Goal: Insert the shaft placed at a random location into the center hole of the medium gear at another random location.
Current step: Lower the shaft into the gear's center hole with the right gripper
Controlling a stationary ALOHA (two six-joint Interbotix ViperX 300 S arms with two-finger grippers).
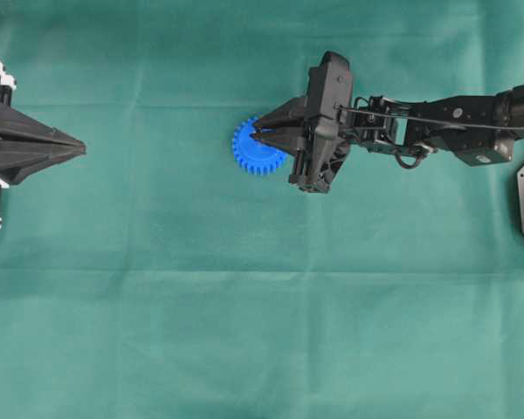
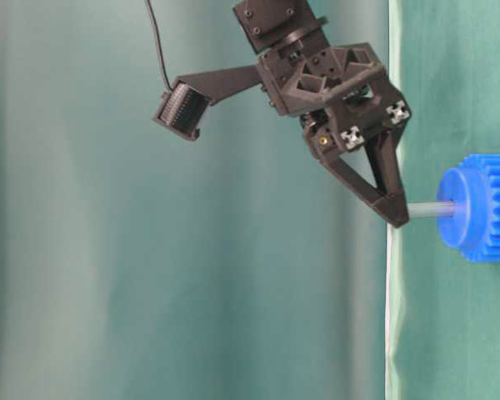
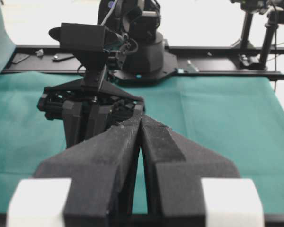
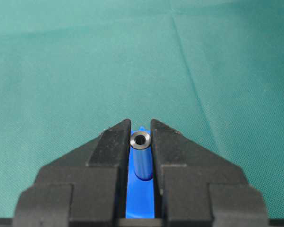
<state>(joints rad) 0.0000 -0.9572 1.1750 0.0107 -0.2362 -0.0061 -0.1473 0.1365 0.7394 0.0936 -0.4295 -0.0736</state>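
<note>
**Shaft held at the gear's hub**

The right gripper (image 2: 397, 218) pinches the small, stiff, smooth metal shaft (image 4: 141, 156) by its upper end, its lower end at the hub of the blue gear (image 1: 255, 148) on the green tabletop (image 1: 244, 332). It looks light and slippery. Left gripper (image 1: 80, 150) rests closed, empty. No readable writing.
</note>
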